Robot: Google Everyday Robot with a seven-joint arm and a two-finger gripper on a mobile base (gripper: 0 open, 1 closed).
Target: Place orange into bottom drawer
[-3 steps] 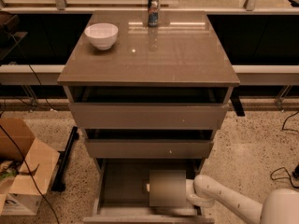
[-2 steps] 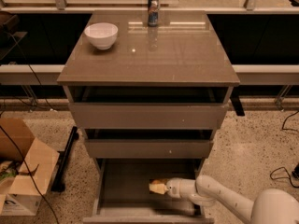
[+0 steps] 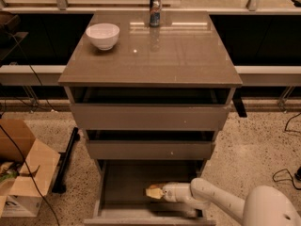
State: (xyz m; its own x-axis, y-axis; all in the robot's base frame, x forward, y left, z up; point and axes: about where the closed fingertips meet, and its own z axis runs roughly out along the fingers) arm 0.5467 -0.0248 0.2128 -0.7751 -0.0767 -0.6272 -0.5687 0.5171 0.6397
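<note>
The bottom drawer (image 3: 124,180) is pulled out under the two upper drawers, and its grey floor shows. My gripper (image 3: 156,192) reaches in from the right on the white arm (image 3: 211,199) and is low over the drawer floor, right of the middle. It is shut on the orange (image 3: 151,191), a small pale orange lump at its tip, just above or on the floor. I cannot tell whether the orange touches the floor.
A white bowl (image 3: 102,35) and a drink can (image 3: 154,9) stand on the cabinet top (image 3: 155,55). The middle drawer (image 3: 150,149) and top drawer (image 3: 150,117) are slightly open. An open cardboard box (image 3: 23,173) stands on the floor at the left; cables (image 3: 287,173) lie at the right.
One second ago a blurred grey mass filled the right of the drawer. The gripper is still moving down in the drawer with the orange at its tip, much as 0.7 s ago.
</note>
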